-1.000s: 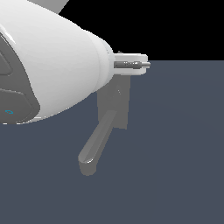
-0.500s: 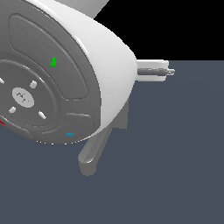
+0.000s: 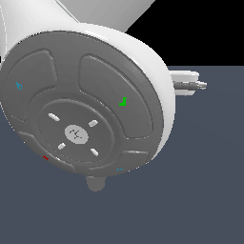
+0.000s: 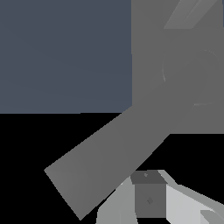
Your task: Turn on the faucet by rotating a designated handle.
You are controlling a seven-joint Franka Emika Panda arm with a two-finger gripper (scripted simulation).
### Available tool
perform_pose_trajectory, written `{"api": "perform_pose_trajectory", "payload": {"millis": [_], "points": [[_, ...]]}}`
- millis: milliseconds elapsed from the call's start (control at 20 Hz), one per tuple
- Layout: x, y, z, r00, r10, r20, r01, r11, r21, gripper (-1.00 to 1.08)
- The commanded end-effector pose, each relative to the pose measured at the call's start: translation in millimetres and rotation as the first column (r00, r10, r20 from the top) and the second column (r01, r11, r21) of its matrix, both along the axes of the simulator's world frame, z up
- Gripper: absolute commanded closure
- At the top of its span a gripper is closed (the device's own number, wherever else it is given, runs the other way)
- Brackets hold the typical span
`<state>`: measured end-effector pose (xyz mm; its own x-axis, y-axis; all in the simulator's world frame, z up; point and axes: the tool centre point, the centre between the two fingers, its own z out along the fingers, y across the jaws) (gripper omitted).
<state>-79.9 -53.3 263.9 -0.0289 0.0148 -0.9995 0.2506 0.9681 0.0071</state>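
A large white robot arm [image 3: 86, 95] fills the exterior view, hiding all of the grey faucet [image 4: 175, 65] except its downturned spout tip, while the wrist view shows the handle [image 4: 105, 162] just beside one finger [image 4: 148, 197] of the gripper, whose opening I cannot tell.

Flat, even simulator light in both views, with no glare and no cast shadows; the arm's white shell [image 3: 157, 62] shades softly toward its rim; backgrounds fall to pure black; edges are crisp but slightly jagged; in the wrist view the faucet [image 4: 175, 65] reads as near-uniform grey, its shapes barely separated by faint tonal steps.
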Motion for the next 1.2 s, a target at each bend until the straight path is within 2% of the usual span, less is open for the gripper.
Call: {"api": "perform_pose_trajectory", "payload": {"millis": [0,900,1150], "points": [[2.1,-8.2,0.3,1.0,-0.005,0.014,0.005,1.0,0.0,1.08],[-1.8,-44.5,-29.3,0.999,-0.005,0.032,0.005,1.0,-0.001,1.08],[-3.2,-42.0,-38.0,1.0,0.0,0.024,0.0,1.0,0.0,1.08]]}}
